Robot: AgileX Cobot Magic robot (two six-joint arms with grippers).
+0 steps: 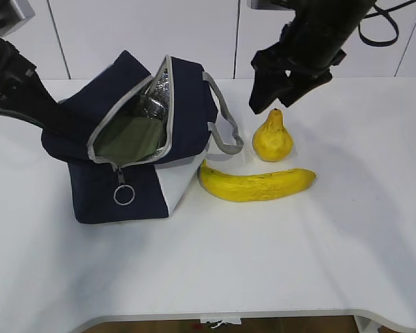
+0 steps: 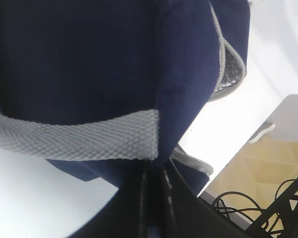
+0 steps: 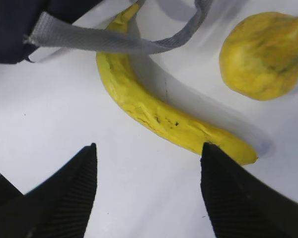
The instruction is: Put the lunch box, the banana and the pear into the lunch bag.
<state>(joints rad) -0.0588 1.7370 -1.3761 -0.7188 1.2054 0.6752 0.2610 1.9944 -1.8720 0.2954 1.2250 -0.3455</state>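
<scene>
Navy lunch bag (image 1: pixel 135 187), silver lining; yellow brown-specked banana (image 1: pixel 256 184); yellow pear (image 1: pixel 272 139).

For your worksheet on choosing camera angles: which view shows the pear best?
The exterior view: the whole pear shows, stem up, standing on the table just behind the banana. The right wrist view catches most of it at the top right corner, cut off by the frame. The left wrist view shows none of it.

Grey handle (image 1: pixel 222 128) arches between bag mouth (image 1: pixel 135 125) and pear (image 1: pixel 272 137).

Left gripper (image 2: pixel 154 198) fingertips buried in lunch bag (image 1: pixel 187 90) fabric
</scene>
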